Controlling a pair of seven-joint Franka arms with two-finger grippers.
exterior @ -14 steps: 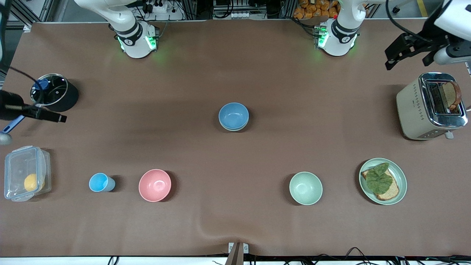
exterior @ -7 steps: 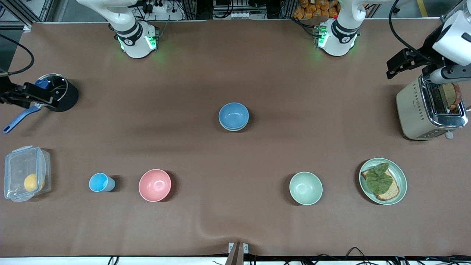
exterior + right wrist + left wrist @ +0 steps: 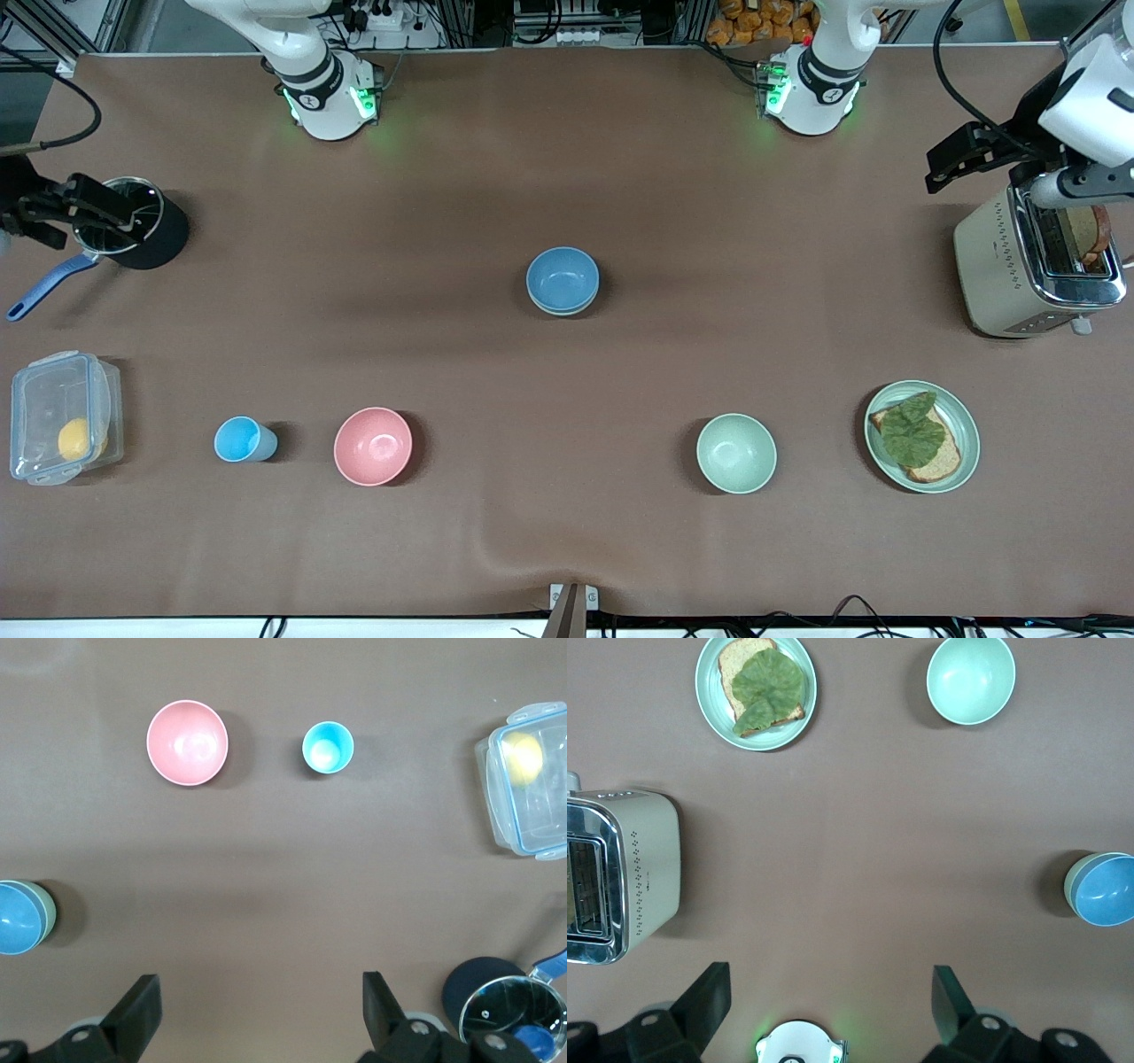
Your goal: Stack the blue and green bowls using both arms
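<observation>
On the brown-covered bench (image 3: 567, 159) there are four round matte bowls: one mid-blue bowl (image 3: 562, 277), two pale sage-green bowls and one pink bowl (image 3: 373, 446). The blue bowl sits mouth up at the middle of the bench, nested inside one green bowl whose rim (image 3: 556, 310) shows as a thin crescent under it; in the right wrist view the same green edge (image 3: 46, 911) peeks out beside the blue. The other green bowl (image 3: 736, 453) stands alone, mouth up, nearer the front camera and toward the left arm's end, beside a shallow green plate (image 3: 967, 440) carrying one slice of toast with a leaf. Being round, the bowls have no long axis. There is also one small light-blue cup (image 3: 239, 439), one clear lidded box (image 3: 58, 430) holding a yellow fruit, one black pot (image 3: 133, 221) with a blue handle, and one cream toaster (image 3: 1028, 261). The left gripper (image 3: 941, 168) hangs over the toaster's end of the bench, fingers (image 3: 709, 999) spread wide and holding nothing. The right gripper (image 3: 84, 202) hangs over the pot, fingers (image 3: 140, 1010) likewise wide apart and empty.
</observation>
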